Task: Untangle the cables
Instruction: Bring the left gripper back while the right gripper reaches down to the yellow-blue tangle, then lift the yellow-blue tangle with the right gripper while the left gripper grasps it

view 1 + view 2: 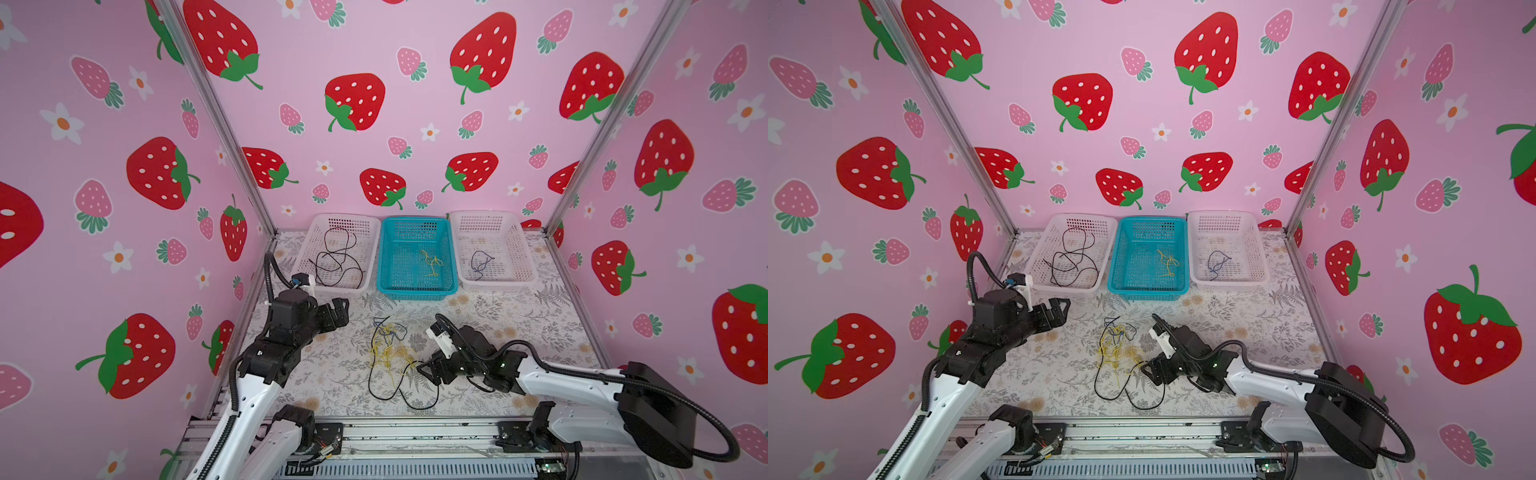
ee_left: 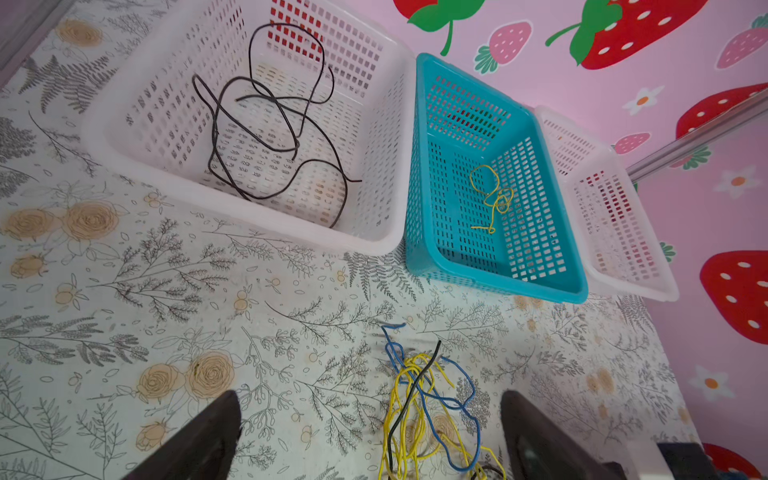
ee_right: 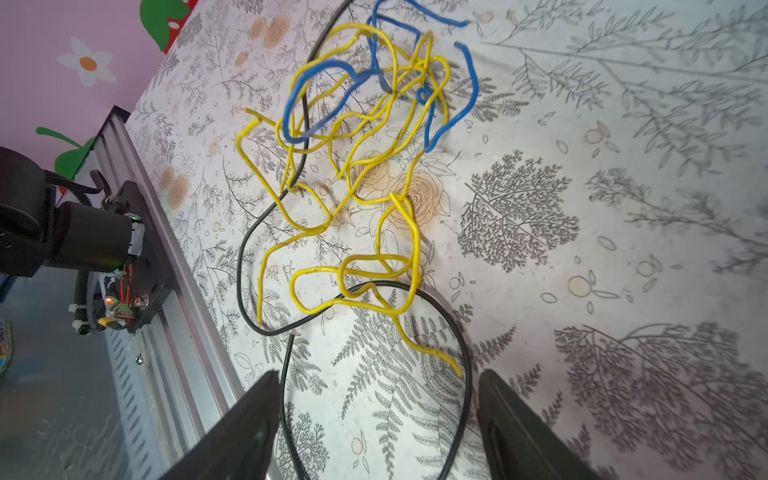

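Cables (image 1: 390, 357) in yellow, blue and black lie knotted together in the middle of the tabletop (image 1: 519, 332), in front of three baskets set in a row along the back wall.

The right gripper (image 1: 424, 370) sits low at the tangle's right edge, its jaws parted and clamping nothing. In its wrist view a loop of the black strand (image 3: 460, 345) runs between the two fingers (image 3: 249, 432). The yellow coils lie just beyond the tips.

The left gripper (image 1: 338, 309) stands off to the tangle's left, nearer the baskets and apart from the wires. Its jaws are spread wide with nothing in them. Its wrist view shows one end of the tangle lying in the gap between its fingers (image 2: 208, 436).

The left white basket (image 1: 365, 232) holds a loose black cable (image 1: 336, 262). The teal basket (image 1: 415, 293) holds a short yellow cable (image 1: 432, 262), and the right white basket (image 1: 519, 253) a dark blue cable (image 1: 480, 264).
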You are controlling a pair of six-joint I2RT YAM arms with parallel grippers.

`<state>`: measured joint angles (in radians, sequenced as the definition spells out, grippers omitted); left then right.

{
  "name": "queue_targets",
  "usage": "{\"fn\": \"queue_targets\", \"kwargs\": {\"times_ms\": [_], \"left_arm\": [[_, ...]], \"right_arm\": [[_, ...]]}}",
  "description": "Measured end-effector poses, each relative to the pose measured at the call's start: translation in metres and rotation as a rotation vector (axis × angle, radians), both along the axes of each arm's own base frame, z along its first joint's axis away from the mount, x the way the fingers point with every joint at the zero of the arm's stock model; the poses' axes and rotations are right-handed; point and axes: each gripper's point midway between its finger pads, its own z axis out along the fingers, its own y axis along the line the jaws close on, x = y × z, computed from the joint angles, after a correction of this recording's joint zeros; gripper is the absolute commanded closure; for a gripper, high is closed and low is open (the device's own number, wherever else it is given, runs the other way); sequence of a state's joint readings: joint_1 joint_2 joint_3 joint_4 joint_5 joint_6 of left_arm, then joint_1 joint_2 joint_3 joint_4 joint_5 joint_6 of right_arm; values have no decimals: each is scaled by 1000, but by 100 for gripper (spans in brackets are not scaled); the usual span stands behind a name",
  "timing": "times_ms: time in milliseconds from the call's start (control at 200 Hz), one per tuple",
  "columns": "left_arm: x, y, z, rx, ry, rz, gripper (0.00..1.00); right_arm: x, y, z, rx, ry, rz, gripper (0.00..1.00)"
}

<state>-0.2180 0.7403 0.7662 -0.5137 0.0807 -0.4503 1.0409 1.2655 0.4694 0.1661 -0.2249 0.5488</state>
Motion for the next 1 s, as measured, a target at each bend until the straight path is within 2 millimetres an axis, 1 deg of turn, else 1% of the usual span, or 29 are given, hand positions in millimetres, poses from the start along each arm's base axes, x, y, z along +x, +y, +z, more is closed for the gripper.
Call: {"fn": "queue_targets", "kwargs": {"times_ms": [65,165,275,355,430,520,595,650,700,770,925,1000], "left_arm": [[-3,-4,-2,-8,3,-18,1],[0,-7,-4,-12,10,-32,0],[5,-9,-18,-2,62,-35,1],[5,-10,-29,6,112,-39,1],[5,-11,-33,10,137,-41,1],[5,-11,-33,10,140,-42,1],[5,-11,-32,8,138,-43,2],[5,-12,-32,7,139,-46,2],[5,-12,-32,5,139,-47,2],[5,-14,-32,-1,143,-56,2],[5,-17,-33,-10,151,-69,2],[5,-18,-34,-13,157,-75,3]], "right_arm": [[2,3,-7,-6,11,-3,39],[4,7,-21,-25,31,-9,52],[9,13,-30,-33,37,-23,54],[12,17,-32,-26,32,-26,54],[14,21,-29,-8,22,-28,53],[19,27,-21,25,0,-32,53],[23,33,-13,55,-17,-35,61],[25,37,-9,71,-26,-33,64],[27,41,-8,82,-32,-33,69],[28,43,-7,89,-35,-32,73],[29,45,-3,106,-41,-32,91],[30,46,-1,110,-50,-28,98]]}}
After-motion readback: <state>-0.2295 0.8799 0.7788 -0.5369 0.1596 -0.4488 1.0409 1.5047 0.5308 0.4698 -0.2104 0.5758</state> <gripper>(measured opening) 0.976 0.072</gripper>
